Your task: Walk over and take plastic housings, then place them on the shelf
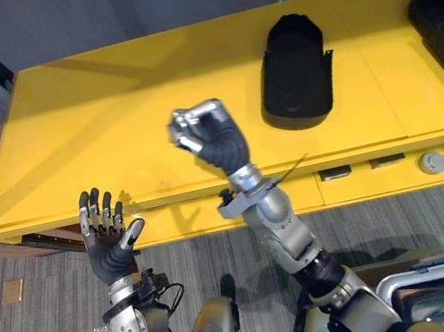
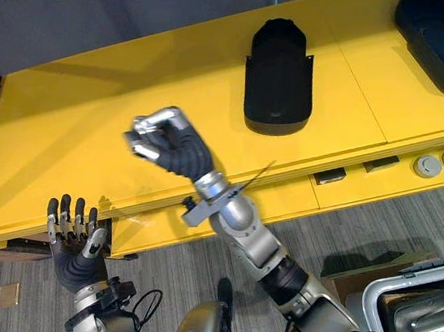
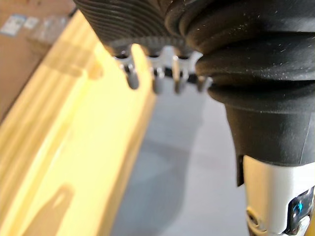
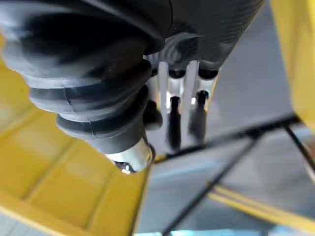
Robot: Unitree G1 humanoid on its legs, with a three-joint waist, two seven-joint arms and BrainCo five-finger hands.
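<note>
Black and untouched, the nearer plastic housing [image 1: 295,70] and a second housing [image 1: 442,31] lie on the yellow worktop [image 1: 119,130], so the right robot hand [image 1: 206,135], curled and seemingly empty above it, should uncurl fully before reaching for the nearer one, while the left robot hand [image 1: 109,238] hovers open-fingered at the near edge.

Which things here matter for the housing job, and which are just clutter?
Job: housing; second housing; left hand, open; right hand, curled, empty.
Clutter: grey knobs on the table front; card on the floor.
</note>
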